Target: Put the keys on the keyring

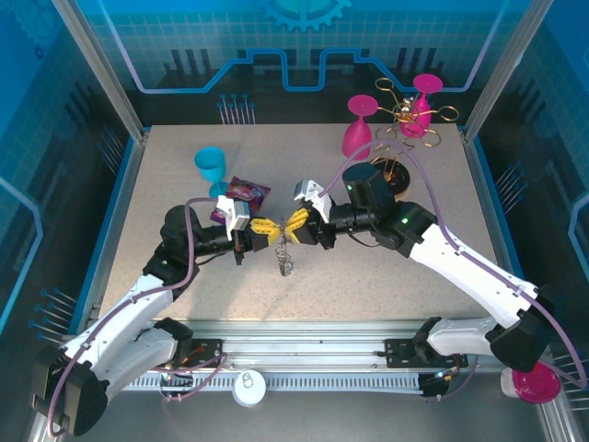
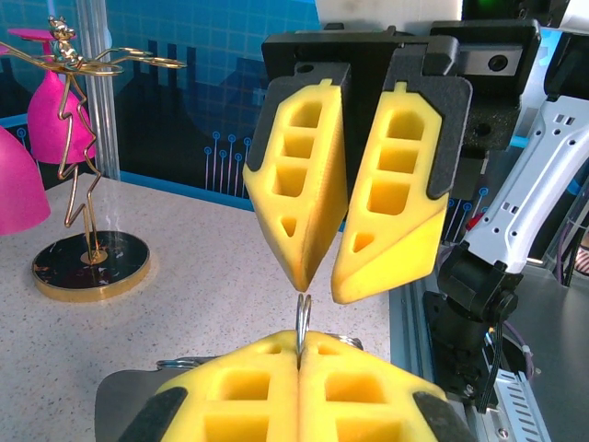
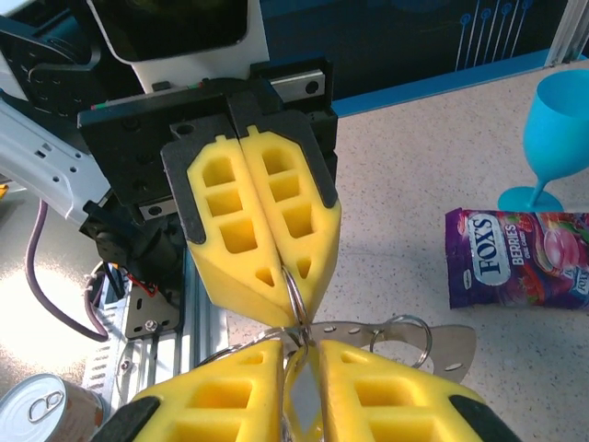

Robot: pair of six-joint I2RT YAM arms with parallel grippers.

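Note:
At the table's middle my two grippers meet tip to tip. My left gripper is shut on the keyring, a thin double-wire metal loop that stands edge-on out of its yellow pads. My right gripper faces it with its jaws a narrow gap apart, open, its tips right at the loop. A flat silver key with a yellow edge shows in that gap. More silvery keys dangle below the grippers. A small ring and a flat holed metal piece show behind them.
A gold wire stand and two pink cups stand at the back right. A blue cup and a purple candy packet lie behind my left gripper. A can sits off the near edge.

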